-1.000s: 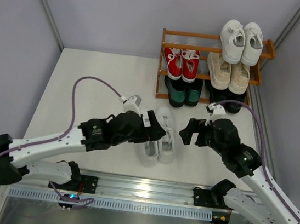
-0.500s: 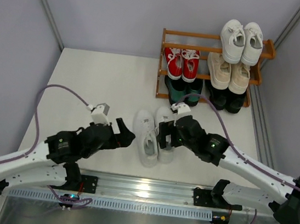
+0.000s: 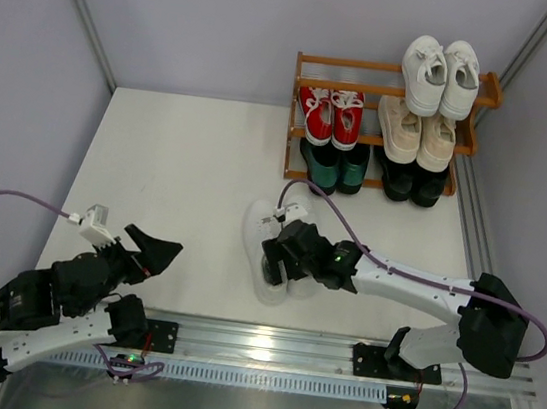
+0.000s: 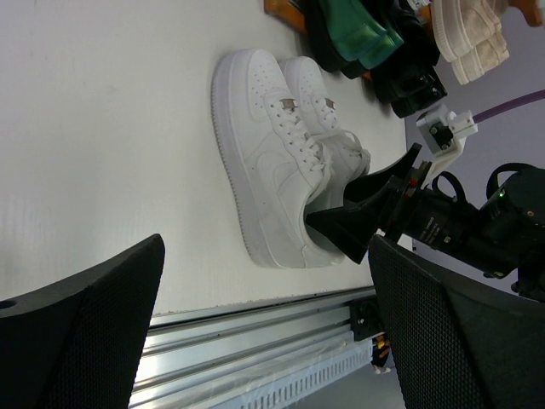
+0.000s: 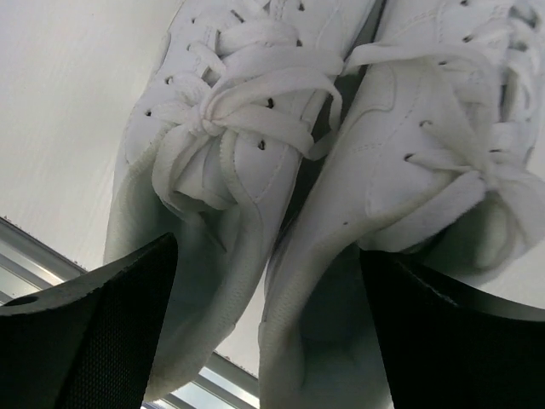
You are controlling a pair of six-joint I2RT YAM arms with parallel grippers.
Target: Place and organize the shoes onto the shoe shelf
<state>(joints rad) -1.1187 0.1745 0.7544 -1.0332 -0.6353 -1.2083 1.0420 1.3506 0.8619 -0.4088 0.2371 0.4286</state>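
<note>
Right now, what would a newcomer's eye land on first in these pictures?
Probably the pair of white sneakers alone on the table, with the right gripper open just over their heels. Next, the wooden rack at the far right, holding five pairs, red sneakers standing out. The left gripper sits open near the front left.

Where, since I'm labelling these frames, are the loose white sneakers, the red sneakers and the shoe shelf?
loose white sneakers (image 4: 268, 162): left wrist view, one shoe's side.
red sneakers (image 3: 317, 120): top external view, one shoe's upper.
shoe shelf (image 3: 352, 64): top external view, bare top bar.
</note>
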